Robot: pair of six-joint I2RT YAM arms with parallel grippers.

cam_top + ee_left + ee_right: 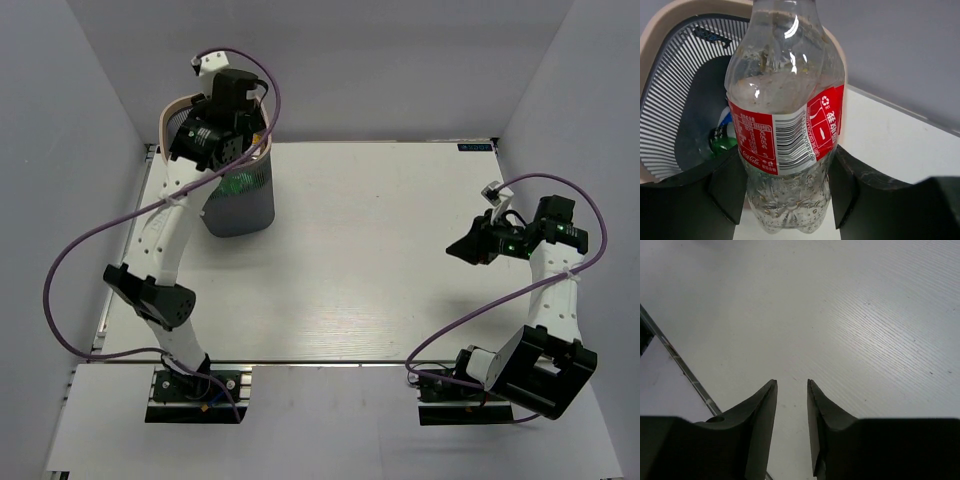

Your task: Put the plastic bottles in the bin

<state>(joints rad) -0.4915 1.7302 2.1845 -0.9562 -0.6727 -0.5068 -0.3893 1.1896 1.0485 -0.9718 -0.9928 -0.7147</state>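
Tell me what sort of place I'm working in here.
Probably a lab test cell, not a home: a plain white table, blank pale walls boxing it in on three sides, and a perforated bin at its far-left corner.

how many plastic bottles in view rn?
2. A red-labelled clear bottle is gripped in the left end effector by the bin rim. A green bottle lies inside the bin. More may be hidden deeper inside.

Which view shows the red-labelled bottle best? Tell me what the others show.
Left wrist: the red-labelled bottle fills the frame, clamped in the left gripper by the bin. Top external hides it behind the arm; right wrist shows only table.
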